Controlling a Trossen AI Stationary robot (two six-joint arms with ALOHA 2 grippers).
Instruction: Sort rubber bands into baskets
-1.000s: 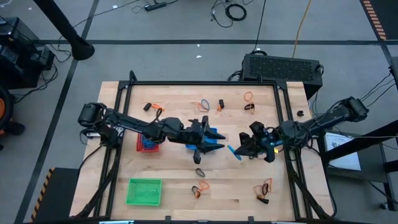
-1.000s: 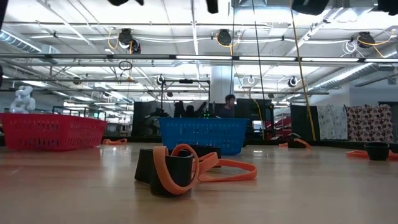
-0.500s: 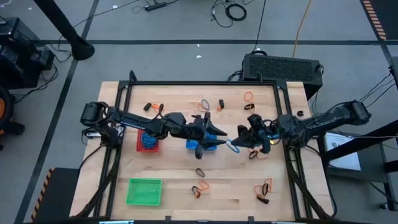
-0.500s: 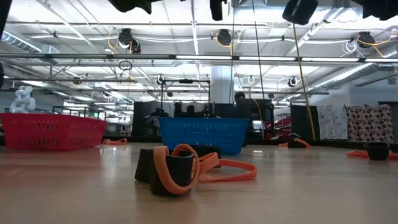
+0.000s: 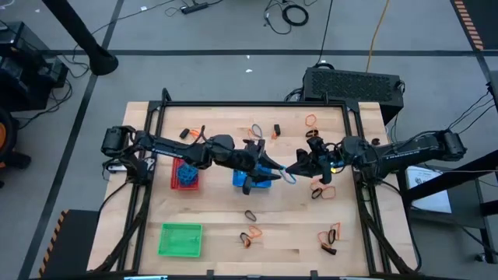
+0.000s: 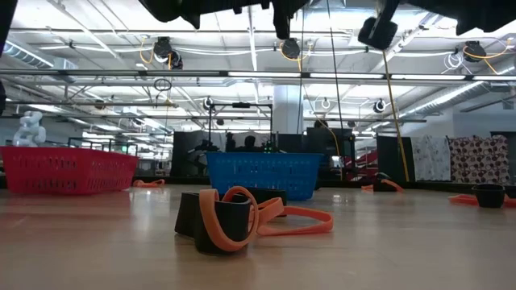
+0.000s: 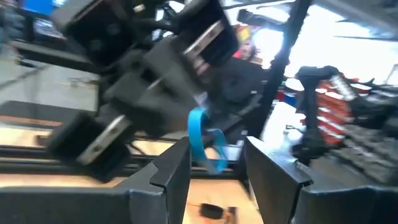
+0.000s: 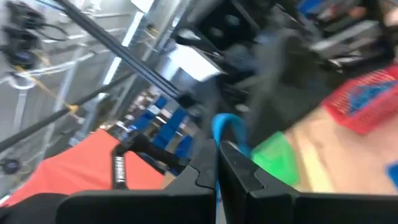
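I see the wooden table [image 5: 226, 225] with the green basket [image 5: 180, 239] at its near-left corner. Mid-table, the right gripper [image 5: 299, 167] pinches a blue rubber band [image 5: 288, 176] beside the blue basket [image 5: 250, 178]. The left gripper [image 5: 268, 165] stands parted around it. The low view shows a workshop hall.

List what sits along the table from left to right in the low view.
Red basket → black and orange rubber bands → blue basket → orange band → small black object.
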